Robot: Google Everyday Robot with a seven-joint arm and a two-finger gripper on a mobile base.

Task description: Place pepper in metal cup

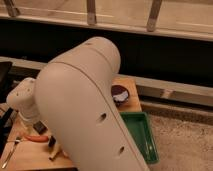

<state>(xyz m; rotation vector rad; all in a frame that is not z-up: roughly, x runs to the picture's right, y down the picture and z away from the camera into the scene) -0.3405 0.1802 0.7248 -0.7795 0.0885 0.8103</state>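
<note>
The red-orange pepper (36,138) lies flat on the wooden table (30,159) at near left, its long axis running left to right, just on the near side of the gripper (27,121) poised above it, which is partly open.

Arm (85,115): filled the foreground, hiding much of the table (25,159).
Gripper (30,125): hung at the table's left, just above the pepper (36,138).
Bowl (120,94): sat on the table's far right corner.
Tray (145,135): lay right of the table, before the bowl.
</note>
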